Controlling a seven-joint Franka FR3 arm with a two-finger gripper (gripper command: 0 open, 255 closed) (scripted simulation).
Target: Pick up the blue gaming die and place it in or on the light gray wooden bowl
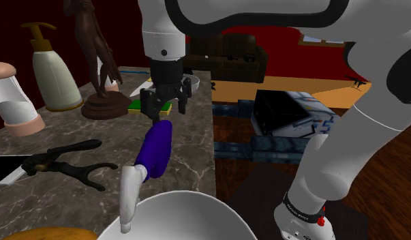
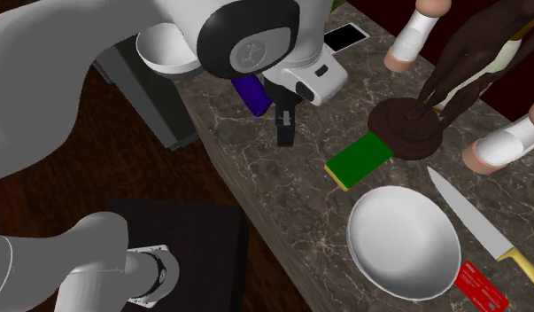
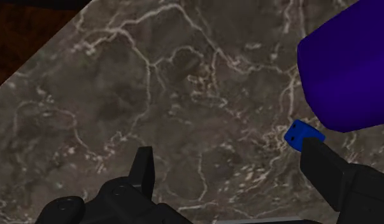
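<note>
A small blue die (image 3: pixel 303 135) lies on the dark marble counter (image 3: pixel 152 95), right against a dark blue bottle (image 3: pixel 349 70) that rests on its side. My black gripper (image 3: pixel 234 162) hangs open just above the counter. The die sits at the tip of one finger (image 3: pixel 324 162), not between the two. From the shoulder view the gripper (image 1: pixel 164 109) hovers over the bottle's (image 1: pixel 156 146) far end. A pale bowl (image 2: pixel 402 239) stands past the gripper near a green block (image 2: pixel 360 159). A second pale bowl (image 1: pixel 176 218) sits at the bottle's other end.
A brown figure sculpture (image 1: pixel 101 68), a pump bottle (image 1: pixel 50 68) and a shaker (image 1: pixel 13 99) line the counter's far side. A black tool (image 1: pixel 67 160) and a phone (image 2: pixel 344 37) lie nearby. A knife (image 2: pixel 477 222) and a red card (image 2: pixel 480 291) lie beside the first bowl.
</note>
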